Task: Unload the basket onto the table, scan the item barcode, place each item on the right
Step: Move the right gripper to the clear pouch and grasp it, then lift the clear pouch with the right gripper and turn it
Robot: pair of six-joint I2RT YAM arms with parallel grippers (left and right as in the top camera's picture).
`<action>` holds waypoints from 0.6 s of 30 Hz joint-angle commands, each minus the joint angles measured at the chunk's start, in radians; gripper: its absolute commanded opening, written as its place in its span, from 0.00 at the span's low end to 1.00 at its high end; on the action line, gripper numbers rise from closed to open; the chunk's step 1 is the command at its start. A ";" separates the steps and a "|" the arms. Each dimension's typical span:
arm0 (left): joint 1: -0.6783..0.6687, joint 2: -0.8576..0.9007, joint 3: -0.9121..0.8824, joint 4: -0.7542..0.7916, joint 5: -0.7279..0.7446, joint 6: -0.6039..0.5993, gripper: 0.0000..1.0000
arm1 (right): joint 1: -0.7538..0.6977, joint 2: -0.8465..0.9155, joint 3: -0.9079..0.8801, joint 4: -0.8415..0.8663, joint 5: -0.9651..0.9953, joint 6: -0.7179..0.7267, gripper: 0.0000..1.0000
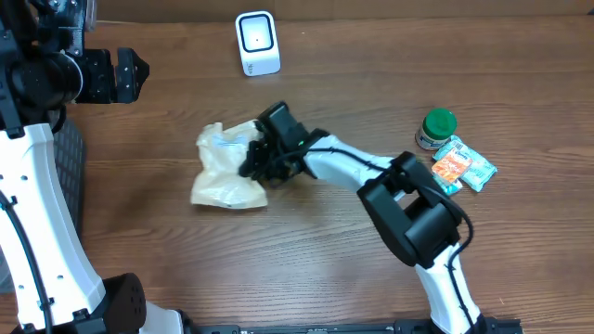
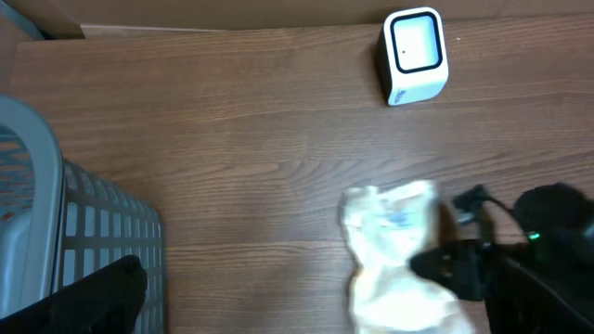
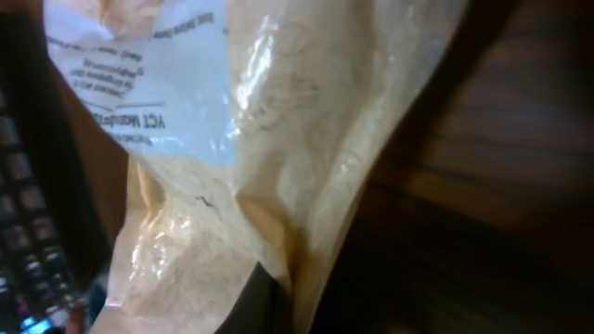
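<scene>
The item, a crumpled tan plastic bag [image 1: 225, 165] with a white printed label, lies on the table left of centre. My right gripper [image 1: 260, 163] is at the bag's right edge and shut on a fold of it. In the right wrist view the bag [image 3: 269, 139] fills about half the frame, with one dark finger [image 3: 262, 301] pressed against the film. No barcode shows on it. The white scanner [image 1: 257, 42] stands upright at the back, also visible as the scanner [image 2: 415, 56] in the left wrist view. My left gripper [image 1: 130, 76] hangs open at the far left, holding nothing.
A green-lidded jar [image 1: 435, 129] and orange and teal snack packets [image 1: 461, 165] lie at the right. A grey slatted basket [image 2: 83, 232] stands at the table's left edge, under my left arm.
</scene>
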 commanded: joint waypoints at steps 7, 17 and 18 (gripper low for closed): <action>0.004 -0.003 0.000 0.002 0.011 0.014 0.99 | -0.008 -0.306 0.086 -0.502 0.532 -0.341 0.04; 0.004 -0.003 0.000 0.002 0.011 0.014 0.99 | 0.002 -0.312 0.134 -0.952 1.108 -0.218 0.04; 0.004 -0.003 0.000 0.002 0.011 0.014 0.99 | 0.006 -0.305 0.133 -0.961 1.148 -0.207 0.04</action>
